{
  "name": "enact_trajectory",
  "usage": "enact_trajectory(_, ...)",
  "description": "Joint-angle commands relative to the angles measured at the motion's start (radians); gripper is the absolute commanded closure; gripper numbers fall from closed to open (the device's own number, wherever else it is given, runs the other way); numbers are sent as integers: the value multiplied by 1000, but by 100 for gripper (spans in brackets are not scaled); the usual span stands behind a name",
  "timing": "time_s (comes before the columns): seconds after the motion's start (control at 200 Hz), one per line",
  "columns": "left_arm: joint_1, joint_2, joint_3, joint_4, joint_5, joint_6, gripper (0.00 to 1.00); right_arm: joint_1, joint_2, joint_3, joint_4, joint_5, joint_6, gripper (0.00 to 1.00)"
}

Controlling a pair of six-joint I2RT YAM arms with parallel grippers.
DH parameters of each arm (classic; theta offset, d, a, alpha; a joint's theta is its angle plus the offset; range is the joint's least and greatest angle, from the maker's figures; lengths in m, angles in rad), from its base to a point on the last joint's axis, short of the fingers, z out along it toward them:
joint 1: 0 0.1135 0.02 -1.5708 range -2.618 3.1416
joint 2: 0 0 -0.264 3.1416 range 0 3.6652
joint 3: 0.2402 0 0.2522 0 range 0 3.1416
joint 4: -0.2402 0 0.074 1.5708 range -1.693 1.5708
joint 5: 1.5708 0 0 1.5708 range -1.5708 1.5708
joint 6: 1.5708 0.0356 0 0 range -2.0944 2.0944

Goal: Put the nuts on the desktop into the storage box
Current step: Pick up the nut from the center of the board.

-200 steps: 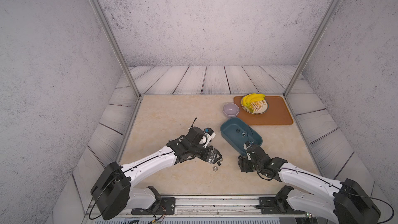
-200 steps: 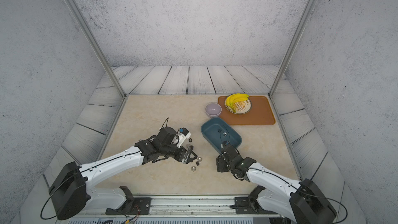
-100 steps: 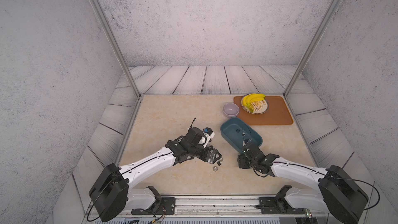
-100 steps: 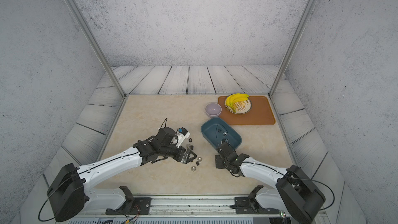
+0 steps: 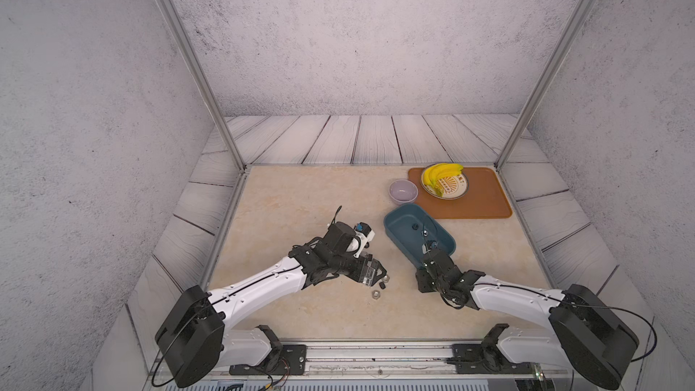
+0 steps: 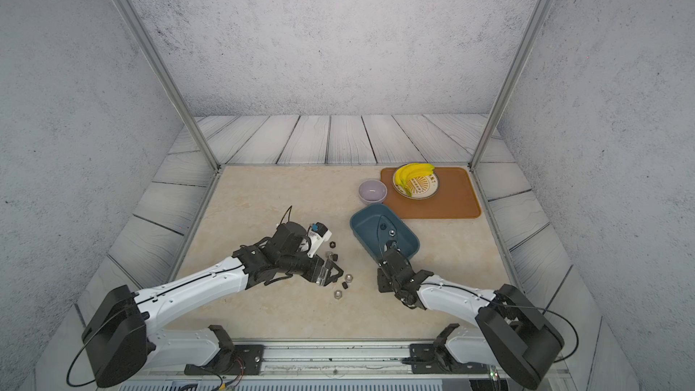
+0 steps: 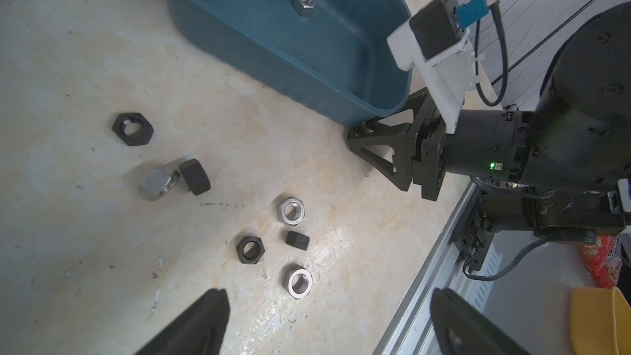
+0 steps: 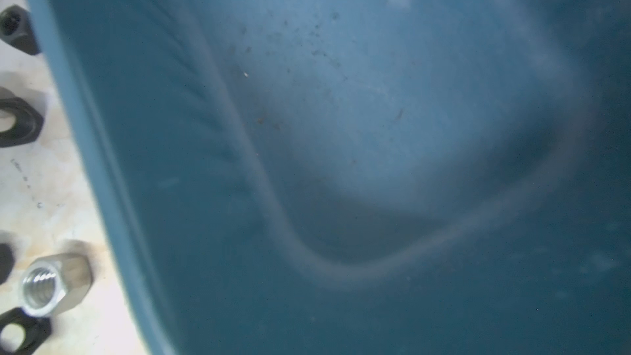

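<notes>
left tool [image 7: 329,298]: jaws wide open, just beside seven nuts [image 7: 290,211] on the counter [image 7: 85,46]. two more lie in the storage box [image 7: 307,73]. right tool [image 7: 358,136], at the box end: state cannot be told.

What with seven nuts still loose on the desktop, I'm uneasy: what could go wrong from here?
1. The left gripper hangs wide open over closely packed nuts; closing could scatter neighbours or catch two.
2. The right gripper sits low, close beside the end of the storage box; lifting carelessly could bump or tip it.
3. Some nuts stand on edge and may roll.
</notes>
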Motion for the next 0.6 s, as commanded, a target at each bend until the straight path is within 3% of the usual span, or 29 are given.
enact_trajectory(0.0, 4, -19, -11, 7, -12, 2, 2, 6, 19, -13, 43, -20, -32, 56)
enact_trajectory(0.205, 4, -18, -9, 4, -16, 2, 2, 23, 45, 2, 43, -40, -46, 65)
enact_trajectory(0.595, 4, -31, -8, -7, -26, 4, 2, 61, -31, 32, -111, -94, -7, 68)
